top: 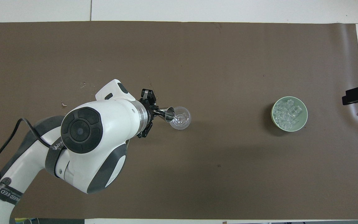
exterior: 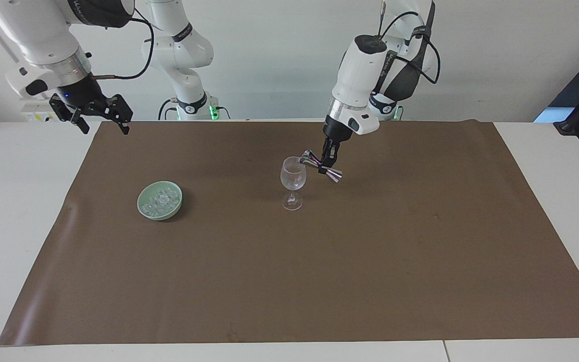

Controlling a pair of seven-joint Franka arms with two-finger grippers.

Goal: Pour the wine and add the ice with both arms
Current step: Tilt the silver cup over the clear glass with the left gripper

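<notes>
On the desk (exterior: pixel 28 201): brown mat (exterior: pixel 319 276), white wall above.
Left gripper (exterior: pixel 327 162): fingers clamped on a tilted metal jigger (exterior: pixel 321 166), its mouth at the wine glass (exterior: pixel 292 182) rim.
Right gripper (exterior: pixel 99 118): waits, fingers wide, over the mat's edge.
Green bowl (exterior: pixel 141 211): toward the right arm's end.
Ice (exterior: pixel 160 200): in the bowl.

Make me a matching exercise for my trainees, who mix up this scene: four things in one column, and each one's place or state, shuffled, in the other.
1. jigger
2. wine glass
3. ice
4. right tool

a. in the green bowl
b. open, waiting over the table's edge
c. upright mid-mat
d. tipped over the glass, held in the shut left tool

Pairs: 1-d, 2-c, 3-a, 4-b
</notes>
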